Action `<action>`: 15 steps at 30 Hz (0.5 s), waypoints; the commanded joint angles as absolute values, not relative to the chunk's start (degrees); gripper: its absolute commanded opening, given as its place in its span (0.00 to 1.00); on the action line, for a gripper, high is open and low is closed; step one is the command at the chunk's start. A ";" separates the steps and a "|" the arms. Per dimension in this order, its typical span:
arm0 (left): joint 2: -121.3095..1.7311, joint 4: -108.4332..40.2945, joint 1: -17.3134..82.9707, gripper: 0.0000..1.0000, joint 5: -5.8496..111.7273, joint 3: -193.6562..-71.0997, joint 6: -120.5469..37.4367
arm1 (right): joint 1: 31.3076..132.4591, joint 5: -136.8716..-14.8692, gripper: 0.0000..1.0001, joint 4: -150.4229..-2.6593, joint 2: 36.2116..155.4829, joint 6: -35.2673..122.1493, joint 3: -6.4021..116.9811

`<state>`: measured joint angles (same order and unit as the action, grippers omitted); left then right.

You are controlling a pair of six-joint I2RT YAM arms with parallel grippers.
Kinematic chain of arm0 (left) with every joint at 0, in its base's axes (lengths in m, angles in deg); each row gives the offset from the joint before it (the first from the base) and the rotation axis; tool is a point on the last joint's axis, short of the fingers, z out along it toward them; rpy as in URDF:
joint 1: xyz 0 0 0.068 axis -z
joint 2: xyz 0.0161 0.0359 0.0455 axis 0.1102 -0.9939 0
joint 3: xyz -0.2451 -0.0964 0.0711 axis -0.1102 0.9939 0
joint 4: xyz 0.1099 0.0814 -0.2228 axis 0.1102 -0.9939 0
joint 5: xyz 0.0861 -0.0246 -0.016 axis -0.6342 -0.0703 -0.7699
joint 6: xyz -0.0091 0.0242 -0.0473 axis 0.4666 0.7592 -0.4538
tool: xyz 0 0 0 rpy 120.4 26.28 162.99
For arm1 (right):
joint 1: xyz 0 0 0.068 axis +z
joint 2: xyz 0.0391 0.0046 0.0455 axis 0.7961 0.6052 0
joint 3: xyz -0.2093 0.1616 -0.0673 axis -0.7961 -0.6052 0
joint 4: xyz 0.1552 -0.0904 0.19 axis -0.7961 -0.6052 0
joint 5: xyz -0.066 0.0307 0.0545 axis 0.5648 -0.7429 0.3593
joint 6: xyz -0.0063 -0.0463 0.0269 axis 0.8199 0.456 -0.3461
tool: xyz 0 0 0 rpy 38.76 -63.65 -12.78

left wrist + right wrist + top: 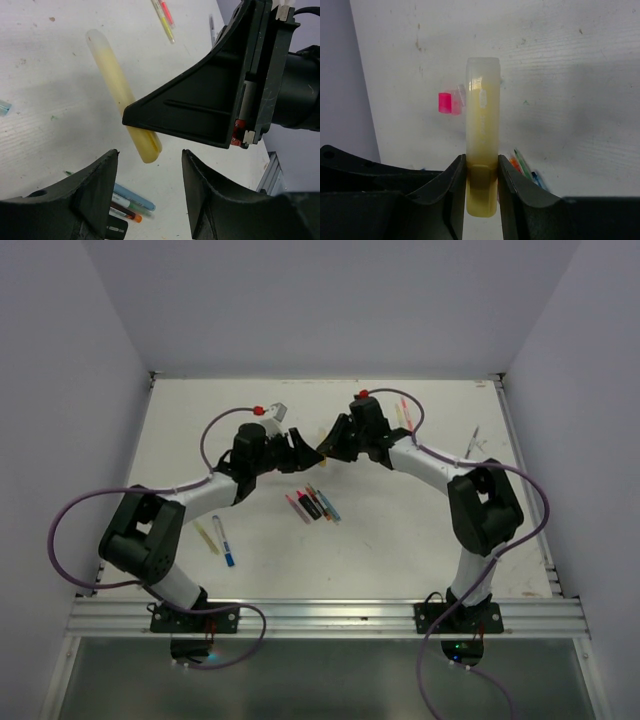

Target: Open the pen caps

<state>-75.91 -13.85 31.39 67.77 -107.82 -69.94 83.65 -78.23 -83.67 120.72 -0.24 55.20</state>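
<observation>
The right gripper (481,164) is clamped on a yellow highlighter (482,125) near its capped end. The highlighter's long axis runs straight out between the fingers, and its yellow cap is on and points toward the wrist. It is held above the table (400,540). The left gripper (150,166) faces it with fingers spread wide and empty, just beside the highlighter's capped end. Off to one side of the highlighter, a pink cap (445,102) and a clear cap (460,94) lie side by side. A bunch of pens (312,505) lies near both grippers. A yellow pen (207,536) and a blue pen (226,542) rest by the left arm.
</observation>
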 commanded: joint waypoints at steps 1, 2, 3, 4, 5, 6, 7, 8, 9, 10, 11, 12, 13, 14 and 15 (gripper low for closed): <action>-77.11 -9.45 32.34 0.57 65.77 -109.69 -71.55 | 84.22 -76.14 0.09 -81.40 117.07 -3.88 54.02; -77.63 -9.54 32.69 0.57 65.60 -110.21 -71.63 | 84.22 -76.05 0.09 -80.96 117.07 -4.41 53.66; -77.81 -9.72 32.78 0.57 65.51 -110.48 -71.72 | 84.31 -75.88 0.09 -80.87 116.81 -5.20 53.49; -78.07 -9.80 32.96 0.57 65.33 -110.57 -71.72 | 84.48 -75.88 0.09 -80.78 116.55 -5.64 53.05; -78.25 -10.15 33.22 0.56 64.46 -110.92 -71.72 | 84.57 -75.79 0.08 -80.34 116.46 -5.90 52.87; -78.42 -11.20 33.31 0.56 64.11 -111.01 -71.72 | 84.66 -75.53 0.08 -80.08 116.28 -6.60 52.52; -78.43 -11.65 33.49 0.56 63.84 -111.27 -71.29 | 84.83 -75.26 0.08 -79.64 115.67 -7.04 51.73; -78.43 -12.00 33.66 0.55 63.49 -111.27 -71.28 | 84.84 -74.91 0.08 -79.38 115.49 -7.31 51.38; -78.43 -12.26 33.84 0.54 63.23 -111.27 -71.11 | 84.84 -74.56 0.08 -79.11 115.23 -7.83 51.11; -78.43 -12.53 33.84 0.54 62.87 -111.27 -71.02 | 84.84 -74.56 0.08 -78.59 114.88 -8.01 50.59; -78.43 -12.79 34.01 0.53 62.44 -111.27 -71.11 | 84.92 -74.64 0.08 -78.23 114.79 -8.19 50.32; -78.51 -12.97 34.10 0.53 62.26 -111.36 -71.02 | 84.92 -74.91 0.08 -78.23 114.79 -8.45 50.32; -78.60 -13.14 34.10 0.53 61.99 -111.71 -70.93 | 85.10 -75.00 0.08 -78.14 114.70 -8.63 50.32; -78.78 -13.58 34.19 0.52 61.56 -112.06 -70.85 | 85.54 -74.82 0.08 -77.97 114.52 -8.72 50.23; -78.86 -13.76 34.19 0.52 61.38 -112.06 -70.84 | 85.54 -74.73 0.08 -77.97 114.35 -8.89 50.06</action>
